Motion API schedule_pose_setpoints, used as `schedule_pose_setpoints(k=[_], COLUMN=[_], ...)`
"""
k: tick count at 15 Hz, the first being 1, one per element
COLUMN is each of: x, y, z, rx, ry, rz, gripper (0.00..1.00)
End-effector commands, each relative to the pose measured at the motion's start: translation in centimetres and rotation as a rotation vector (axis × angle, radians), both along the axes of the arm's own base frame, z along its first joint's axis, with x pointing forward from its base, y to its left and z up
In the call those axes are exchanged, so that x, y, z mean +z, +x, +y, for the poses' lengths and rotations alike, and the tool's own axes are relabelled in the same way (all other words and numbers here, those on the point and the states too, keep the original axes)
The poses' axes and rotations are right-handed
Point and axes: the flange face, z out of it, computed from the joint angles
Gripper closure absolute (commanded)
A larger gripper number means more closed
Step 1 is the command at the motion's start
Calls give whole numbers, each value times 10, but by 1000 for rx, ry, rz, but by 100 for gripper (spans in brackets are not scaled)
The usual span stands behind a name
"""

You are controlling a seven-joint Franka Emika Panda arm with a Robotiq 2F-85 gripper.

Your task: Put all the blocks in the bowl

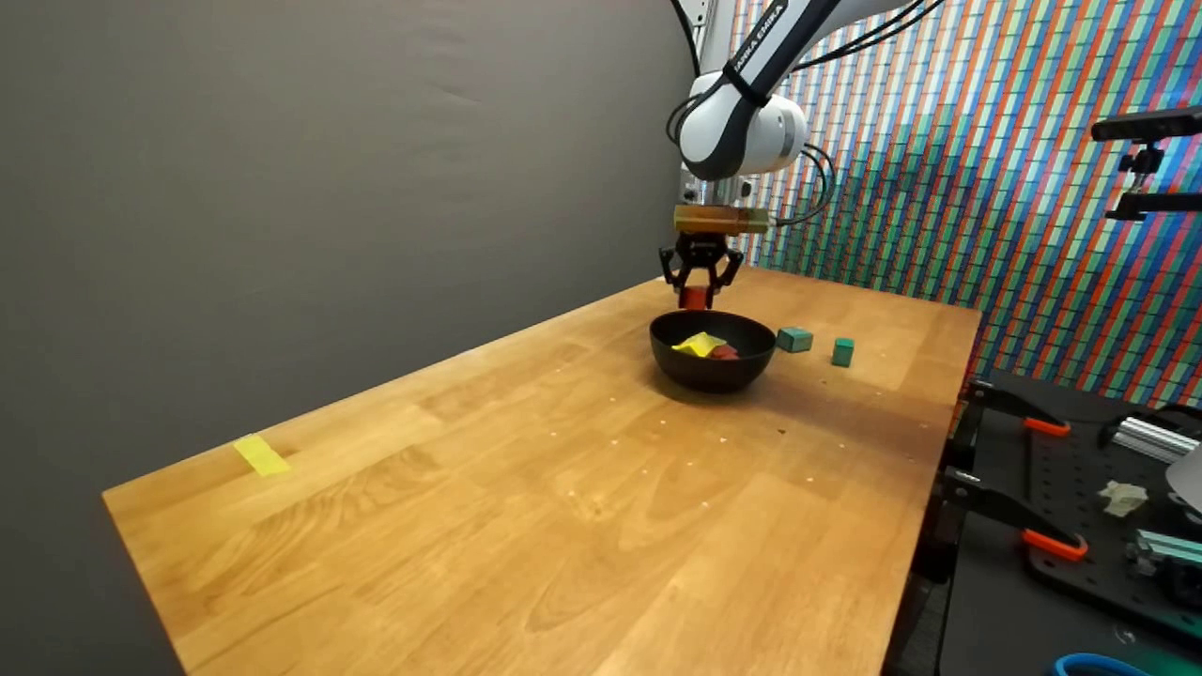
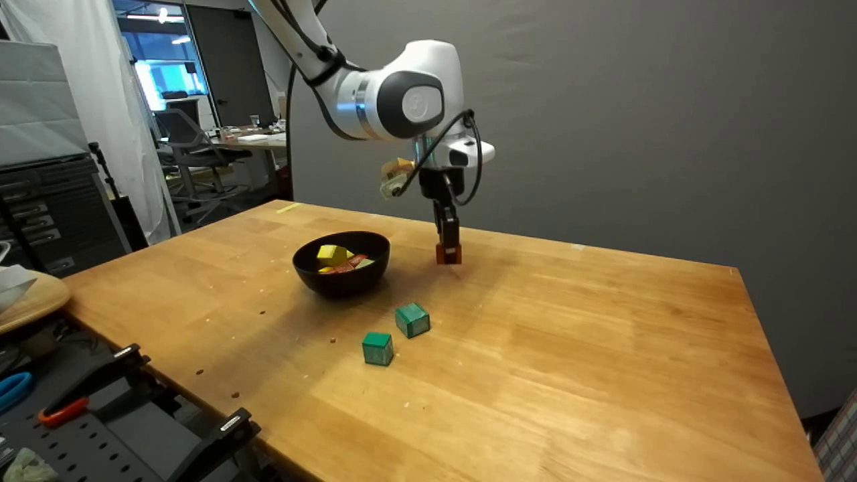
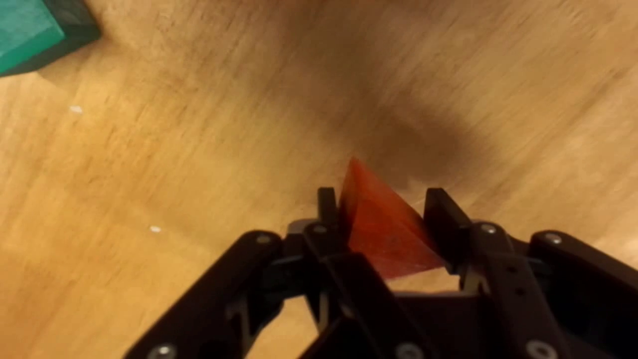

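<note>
Clock positions are reckoned about the black bowl (image 2: pixel 340 286), twelve being at the top. In an exterior view, the wooden table (image 2: pixel 569 375) is backed by a grey backdrop (image 2: pixel 636 134); two black clamps (image 2: pixel 213 446) are seen along its edge at seven and eight o'clock, and a flat pale-yellow strip (image 2: pixel 289 208) is laid between ten and eleven. There, two teal blocks (image 2: pixel 412 320) are placed near one another, apart, at four and five o'clock. In an exterior view, a multicoloured sheet (image 1: pixel 939 178) is displayed at two o'clock and a perforated board (image 1: pixel 1080 488), off the table, at four; here the bowl is interposed before the gripper (image 1: pixel 696 296), its rim seen just below the grip. The red block (image 2: pixel 448 256) is held at three o'clock, outside the bowl, in an exterior view; in the wrist view it is pinched between two fingers (image 3: pixel 327 204), one set against each side, with a teal block at ten o'clock from it. It is raised from the tabletop. By count, one bowl, one pinched red block, two teal blocks, two clamps and one strip are shown. Yellow and red blocks (image 2: pixel 333 255) are contained in the bowl; their number cannot be told, since they are overlapped and partly hidden.
</note>
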Motion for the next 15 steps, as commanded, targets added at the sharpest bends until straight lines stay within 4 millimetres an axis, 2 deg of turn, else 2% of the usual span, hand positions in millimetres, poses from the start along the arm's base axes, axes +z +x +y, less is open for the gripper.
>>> schedule_pose_setpoints(k=[1, 4, 6, 10, 13, 14, 15], x=[69, 113, 130, 109, 82, 73, 66], y=[-29, -55, -78, -98, -105, -108, -109], z=[33, 67, 95, 131, 130, 129, 129], rx=[195, 326, 392, 368, 296, 282, 266], ry=[-39, -51, 55, 199, 175, 166, 171], rz=[-35, -50, -20, 108, 154, 168, 172], gripper=[77, 77, 77, 77, 77, 27, 27])
